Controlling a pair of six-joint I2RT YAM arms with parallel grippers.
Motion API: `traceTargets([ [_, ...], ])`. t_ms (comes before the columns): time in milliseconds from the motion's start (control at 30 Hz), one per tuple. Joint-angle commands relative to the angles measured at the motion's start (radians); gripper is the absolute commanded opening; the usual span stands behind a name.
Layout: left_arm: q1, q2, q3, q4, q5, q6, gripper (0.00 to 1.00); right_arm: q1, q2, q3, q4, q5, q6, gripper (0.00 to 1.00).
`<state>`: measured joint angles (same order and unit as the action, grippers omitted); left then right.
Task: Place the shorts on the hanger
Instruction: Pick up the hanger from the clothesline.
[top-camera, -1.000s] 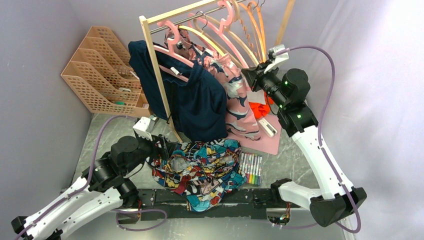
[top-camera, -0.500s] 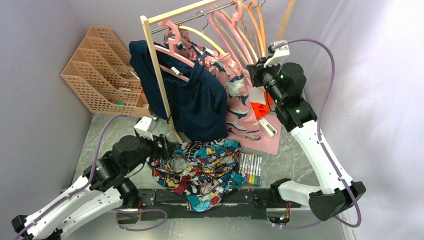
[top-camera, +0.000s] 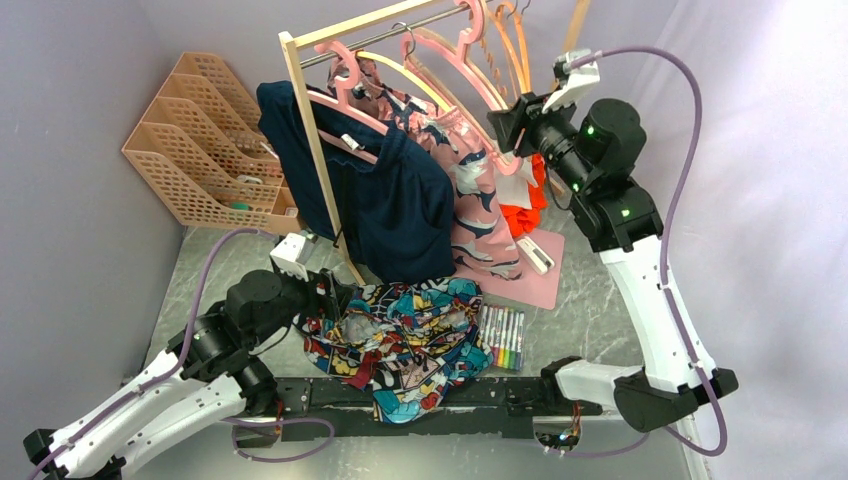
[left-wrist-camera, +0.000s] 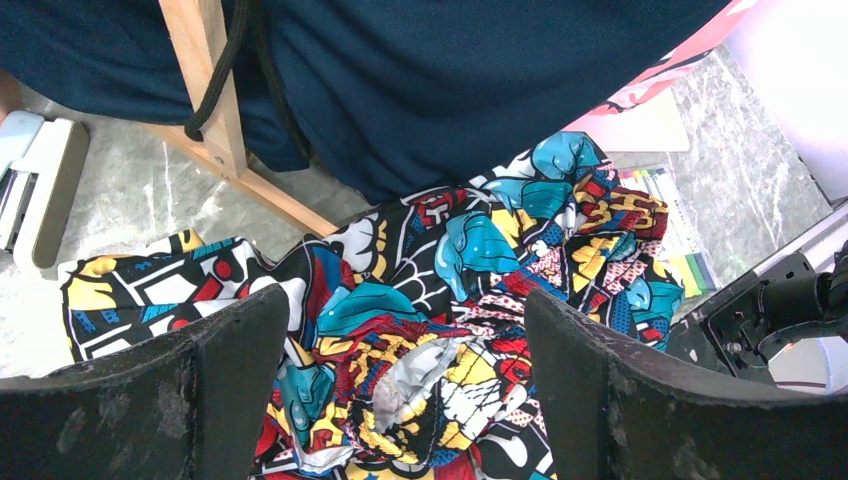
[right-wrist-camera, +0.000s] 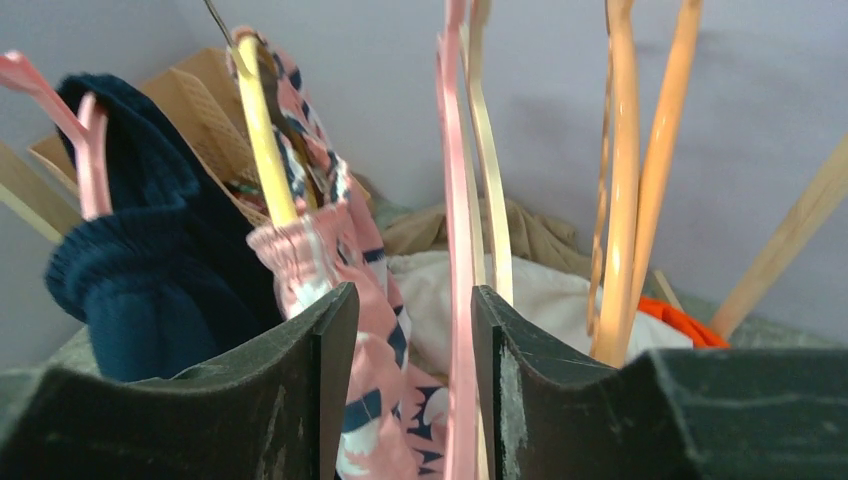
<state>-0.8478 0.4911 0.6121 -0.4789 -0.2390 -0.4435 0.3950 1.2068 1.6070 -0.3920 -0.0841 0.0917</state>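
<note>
Right pincer (right-wrist-camera: 412, 300), raised since the earlier frame, parted around the pale-pink plastic hanger (right-wrist-camera: 455, 200); left pincer (left-wrist-camera: 405, 305) spread wide over multicoloured comic-print fabric shorts (left-wrist-camera: 470, 250), holding nothing.

The top camera sits above and behind my two bases, looking down and forward over the whole table (top-camera: 585, 320), both arms and the rack (top-camera: 305, 120). My left wrist camera is close over the shorts (left-wrist-camera: 450, 300), looking down past my left gripper (left-wrist-camera: 402, 310). My right wrist camera rides high, facing level past my right gripper (right-wrist-camera: 412, 300), the hanger (right-wrist-camera: 455, 150) edge-on and very near. Top and left share the shorts; top and right share the hanger
</note>
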Motion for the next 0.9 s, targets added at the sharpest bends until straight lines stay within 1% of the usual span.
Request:
traceTargets([
  [0,0.002,0.0,-0.001,0.034,0.023,0.012,0.91,0.014,0.056,0.121,-0.086,-0.039,0.003,0.5],
  [133,0.002,-0.004,-0.002,0.036,0.027,0.014,0.91,0.021,0.122,0.215,-0.104,-0.03,0.0,0.52],
  [333,0.003,-0.007,-0.002,0.037,0.027,0.014,0.91,0.021,0.255,0.356,-0.127,-0.016,-0.01,0.52],
  [467,0.001,-0.008,-0.002,0.037,0.029,0.015,0.9,0.02,0.323,0.416,-0.162,0.005,-0.003,0.51],
  [867,-0.001,-0.002,-0.002,0.039,0.034,0.018,0.9,0.019,0.342,0.392,-0.161,0.025,-0.001,0.51],
])
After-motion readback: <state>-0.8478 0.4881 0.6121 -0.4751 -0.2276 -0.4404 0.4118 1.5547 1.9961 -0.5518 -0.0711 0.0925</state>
